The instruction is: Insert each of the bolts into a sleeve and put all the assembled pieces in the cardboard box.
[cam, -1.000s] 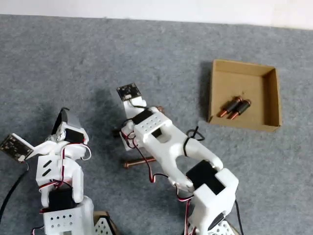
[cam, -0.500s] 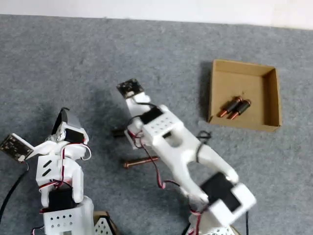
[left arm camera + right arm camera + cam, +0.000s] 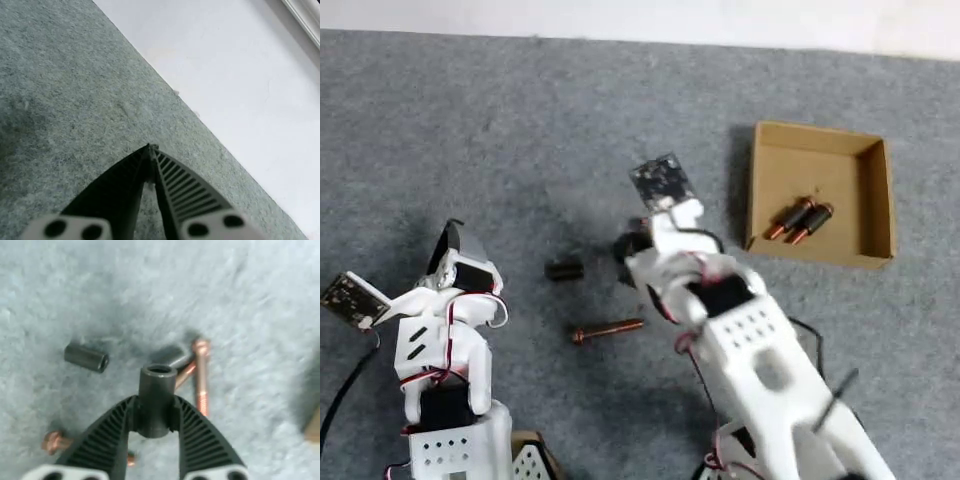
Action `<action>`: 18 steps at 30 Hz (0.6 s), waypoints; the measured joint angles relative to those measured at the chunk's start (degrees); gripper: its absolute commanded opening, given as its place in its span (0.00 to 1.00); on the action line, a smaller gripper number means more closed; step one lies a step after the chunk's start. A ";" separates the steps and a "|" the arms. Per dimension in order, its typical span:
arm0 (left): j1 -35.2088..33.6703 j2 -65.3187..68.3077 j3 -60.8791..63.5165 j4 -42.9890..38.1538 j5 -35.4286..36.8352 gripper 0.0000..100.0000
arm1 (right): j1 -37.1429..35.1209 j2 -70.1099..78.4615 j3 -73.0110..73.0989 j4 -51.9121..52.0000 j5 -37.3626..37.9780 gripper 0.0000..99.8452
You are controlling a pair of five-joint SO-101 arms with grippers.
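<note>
My right gripper (image 3: 155, 402) is shut on a black sleeve (image 3: 158, 385), held upright with its bore showing. In the high view this right gripper (image 3: 632, 248) hangs mid-table, left of the cardboard box (image 3: 825, 160). A second black sleeve (image 3: 563, 269) lies on the mat to its left, also seen from the right wrist as the loose sleeve (image 3: 86, 357). A copper bolt (image 3: 608, 329) lies in front of it. Another copper bolt (image 3: 201, 375) lies just beyond the held sleeve. Two assembled pieces (image 3: 798, 220) rest in the box. My left gripper (image 3: 150, 148) is shut on nothing, at the near left (image 3: 450, 245).
Grey felt mat (image 3: 470, 130) covers the table, with a white surface (image 3: 225, 75) past its far edge. The box stands right of the right arm, its near wall (image 3: 815, 255) facing the arms. Open mat stretches across the far left.
My right arm has lifted and shifted a little to the right, carrying a black sleeve away from where the other sleeve lies. The left arm has stayed put.
</note>
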 measured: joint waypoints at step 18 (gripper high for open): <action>23.03 0.00 0.79 -5.01 -4.48 0.01 | 15.56 -41.93 31.91 -4.84 1.23 0.00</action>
